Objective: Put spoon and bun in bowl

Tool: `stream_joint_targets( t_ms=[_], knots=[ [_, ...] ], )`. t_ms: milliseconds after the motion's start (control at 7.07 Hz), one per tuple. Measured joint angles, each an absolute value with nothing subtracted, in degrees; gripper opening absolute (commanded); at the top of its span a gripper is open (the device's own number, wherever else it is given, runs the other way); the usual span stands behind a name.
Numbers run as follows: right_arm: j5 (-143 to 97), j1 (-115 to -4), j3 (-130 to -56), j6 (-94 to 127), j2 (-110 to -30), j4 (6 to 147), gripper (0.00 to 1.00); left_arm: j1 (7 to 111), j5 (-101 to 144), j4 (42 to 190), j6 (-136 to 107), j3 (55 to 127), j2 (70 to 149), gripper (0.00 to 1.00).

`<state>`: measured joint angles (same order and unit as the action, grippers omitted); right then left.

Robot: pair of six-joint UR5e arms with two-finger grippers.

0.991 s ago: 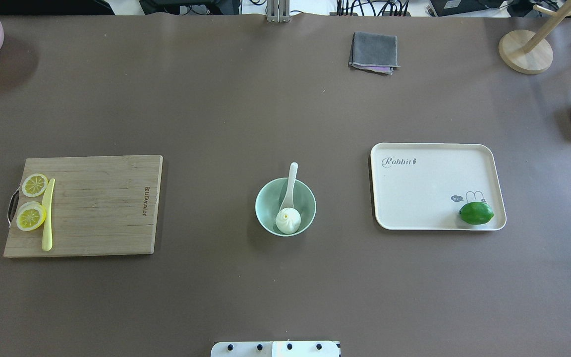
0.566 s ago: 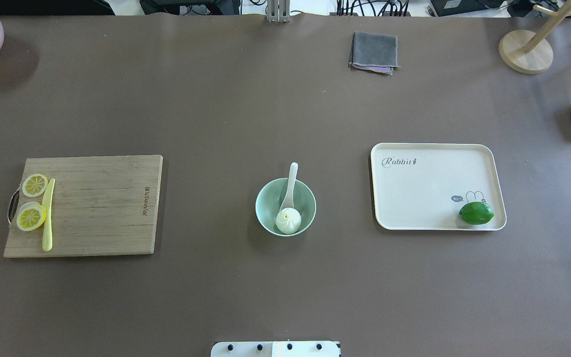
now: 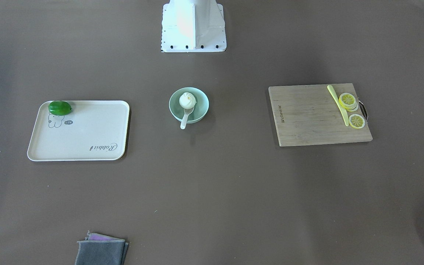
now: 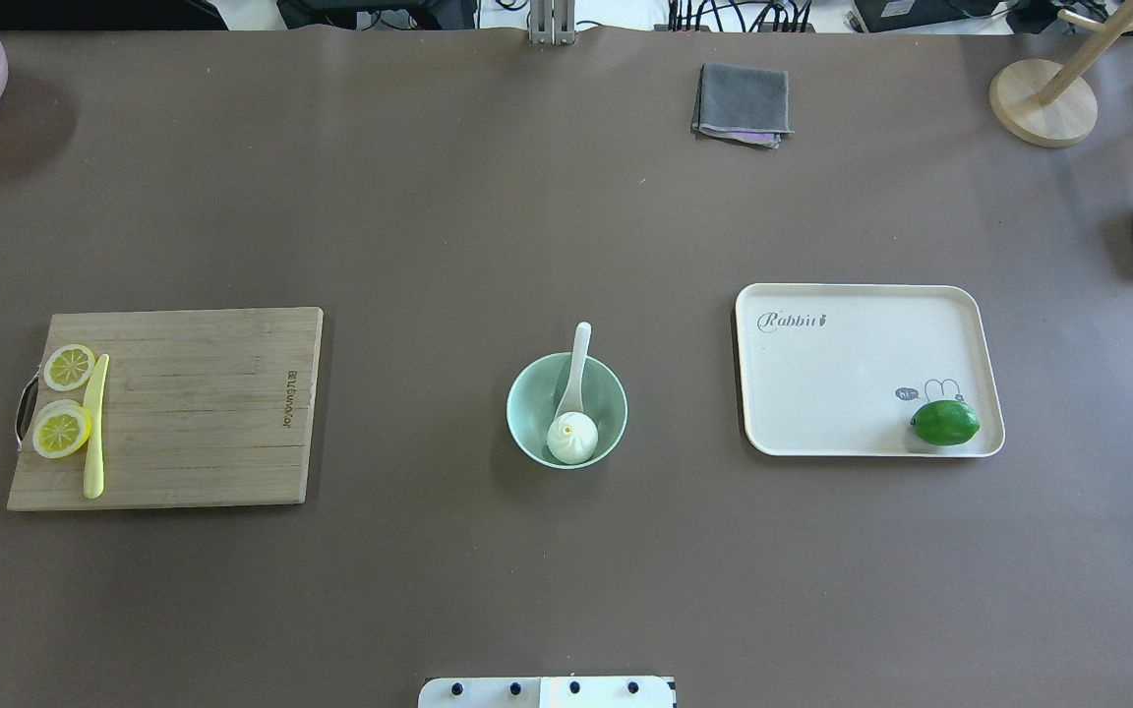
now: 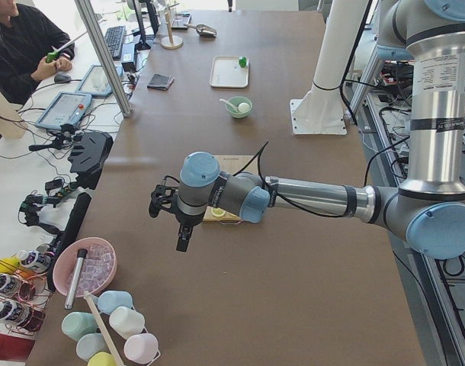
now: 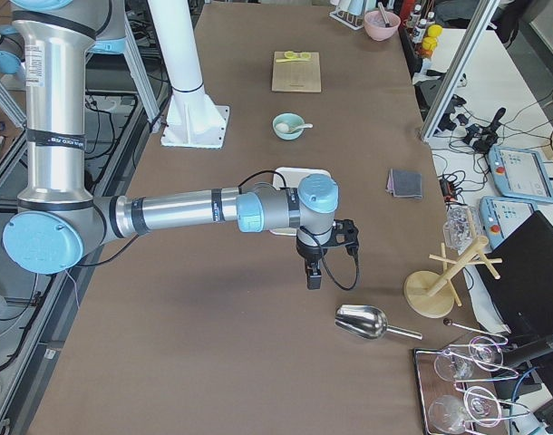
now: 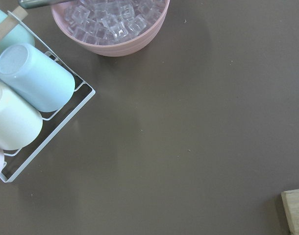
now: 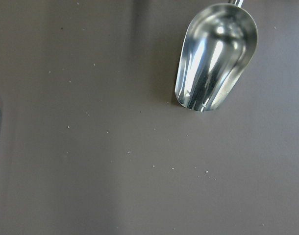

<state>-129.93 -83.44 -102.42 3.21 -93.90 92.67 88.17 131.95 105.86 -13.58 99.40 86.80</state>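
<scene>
The bowl (image 4: 530, 401) sat at the middle of the worktop (image 4: 488, 226), with both of the task's things already inside it. The bun (image 4: 572, 439) lay against the wall nearer the robot, pleats up. The spoon (image 4: 577, 362) had its scoop down in the bowl, touching the bun, and its handle leaned up over the far rim and stuck out past it.

Neither arm was near the bowl. The left pincer (image 5: 181, 245) hung above the worktop's left end, pointing down, with nothing seen in it. Only a side view showed it, so I cannot tell how wide it stood. Its wrist camera looked down on a pink bowl of ice cubes (image 7: 135, 41) and a wire rack of pastel cups (image 7: 37, 78). The right pincer (image 6: 313, 283) hung likewise over the right end, near a metal scoop (image 8: 215, 56) lying on the worktop; its opening cannot be told either.

On the robot's left lay a wooden cutting board (image 4: 193, 413) carrying two lemon slices (image 4: 62, 430) and a yellow knife (image 4: 95, 428) just beside them. On its right was a cream tray (image 4: 852, 364) with a green lime (image 4: 944, 422) in one near corner. A folded grey cloth (image 4: 742, 103) lay at the far edge.
</scene>
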Motion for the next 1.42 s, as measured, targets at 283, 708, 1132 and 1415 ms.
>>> stream_joint_targets(
  t_ms=[283, 708, 1132, 1415],
  knots=[
    [-130.1, -83.8, -102.3, 3.2, -94.4, 95.0, 1.00, 88.2, 134.3, 103.7, -14.4, 101.4, 85.9, 0.98],
    [-130.1, -84.0, -102.1, 3.3, -94.6, 95.3, 1.00, 88.0, 134.6, 103.2, -14.6, 101.5, 85.8, 0.98],
    [-130.1, -83.9, -102.4, 3.3, -94.6, 95.3, 1.00, 88.0, 134.5, 103.0, -14.7, 101.3, 85.9, 0.98],
    [-130.1, -83.9, -102.3, 3.4, -94.5, 95.3, 1.00, 88.0, 134.5, 103.0, -14.7, 101.3, 86.0, 0.98]
  ],
)
